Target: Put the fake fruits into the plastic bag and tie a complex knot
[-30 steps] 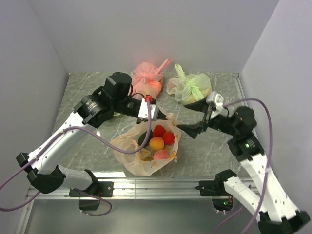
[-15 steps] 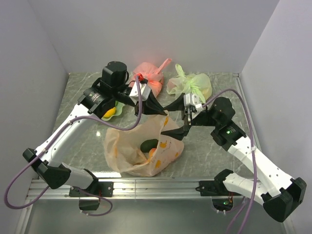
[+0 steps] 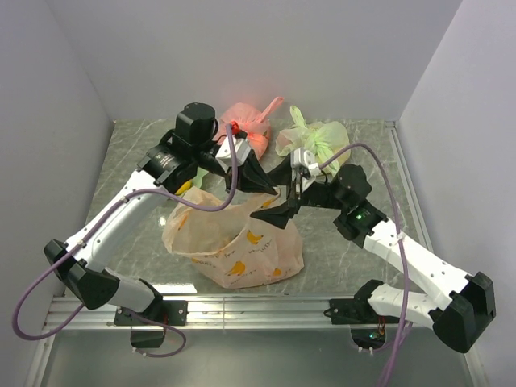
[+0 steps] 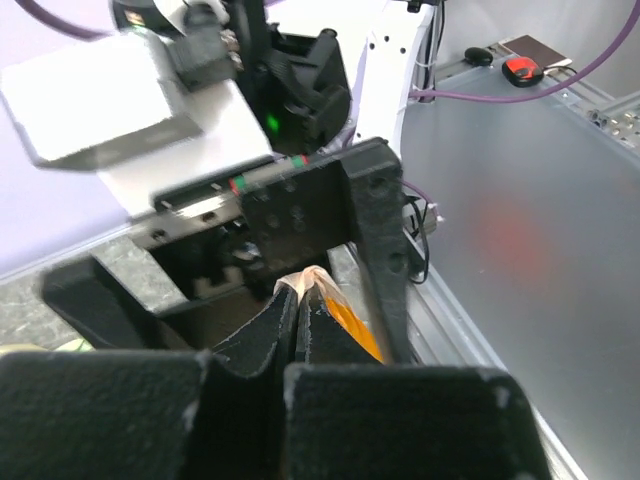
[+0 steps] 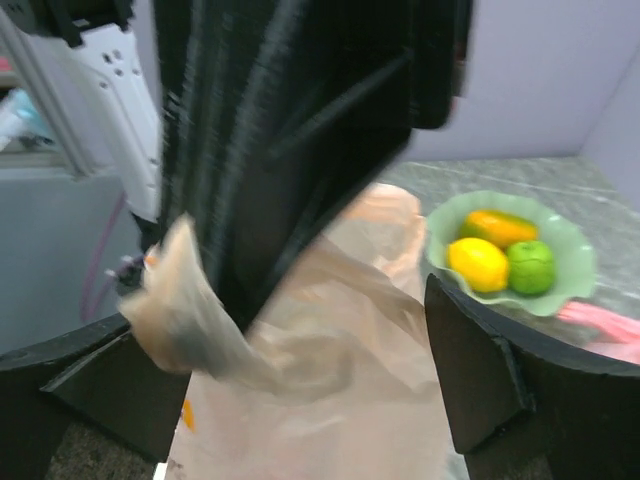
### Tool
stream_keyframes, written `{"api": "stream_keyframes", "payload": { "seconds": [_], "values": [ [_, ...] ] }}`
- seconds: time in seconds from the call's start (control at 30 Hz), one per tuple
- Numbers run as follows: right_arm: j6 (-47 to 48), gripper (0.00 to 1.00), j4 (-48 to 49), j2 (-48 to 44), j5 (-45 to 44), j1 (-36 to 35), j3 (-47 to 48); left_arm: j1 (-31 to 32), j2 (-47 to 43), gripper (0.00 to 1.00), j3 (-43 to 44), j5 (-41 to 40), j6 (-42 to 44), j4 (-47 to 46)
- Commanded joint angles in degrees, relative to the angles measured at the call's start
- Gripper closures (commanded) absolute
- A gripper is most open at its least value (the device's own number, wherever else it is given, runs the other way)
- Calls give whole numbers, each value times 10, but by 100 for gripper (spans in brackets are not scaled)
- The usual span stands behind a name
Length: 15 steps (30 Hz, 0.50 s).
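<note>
The pale orange plastic bag (image 3: 234, 242) stands bunched up at the table's front centre, its top pulled up. My left gripper (image 3: 263, 185) is shut on a pinched strip of the bag's top (image 4: 300, 283). My right gripper (image 3: 282, 208) is open right beside it, its wide-apart fingers (image 5: 488, 380) either side of the bag's twisted handle (image 5: 190, 320). The fake fruits inside the bag are hidden by the plastic. Three more fake fruits, yellow (image 5: 478, 263), green (image 5: 530, 265) and orange (image 5: 498, 226), lie in a dish. No knot is in view on this bag.
A pale green scalloped dish (image 5: 575, 250) stands beyond the bag, under my left arm. A tied pink-red bag (image 3: 246, 133) and a tied light green bag (image 3: 314, 145) sit at the back. Walls close in on both sides and behind.
My left gripper has drawn the bag's top up and over, so the fruits inside no longer show. My right arm has swung left, in against the bag and the left gripper.
</note>
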<state>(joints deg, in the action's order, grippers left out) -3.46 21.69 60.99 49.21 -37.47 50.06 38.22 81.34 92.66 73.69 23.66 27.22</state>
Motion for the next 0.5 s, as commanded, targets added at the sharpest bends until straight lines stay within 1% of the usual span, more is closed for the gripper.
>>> {"api": "stream_keyframes", "payload": {
  "seconds": [0.0,0.07,0.13,0.2,0.23,0.33,0.37,0.43,0.47],
  "values": [
    [-63,8,62,8,-27,-22,-21,0,-16,100,-17,4,-40,-99],
    [-107,16,75,24,-39,-28,-42,-1,-15,100,-17,-11,-30,-103],
    [-140,19,79,40,-45,-30,-65,-1,-17,100,-22,-18,-27,-113],
    [-148,21,82,44,-60,-29,-92,-1,-26,100,-38,-27,-30,-125],
    [-150,22,80,43,-66,-29,-101,0,-29,100,-46,-30,-37,-150],
    [-158,30,83,37,-80,-28,-131,0,-47,100,-70,-48,-46,-175],
    [-162,44,85,36,-81,-28,-139,-1,-50,100,-75,-52,-52,-181],
    [-167,62,91,33,-81,-29,-159,-2,-54,100,-84,-68,-50,-182],
    [-168,76,91,32,-81,-28,-162,-3,-57,100,-86,-72,-53,-183]
  ]
}}
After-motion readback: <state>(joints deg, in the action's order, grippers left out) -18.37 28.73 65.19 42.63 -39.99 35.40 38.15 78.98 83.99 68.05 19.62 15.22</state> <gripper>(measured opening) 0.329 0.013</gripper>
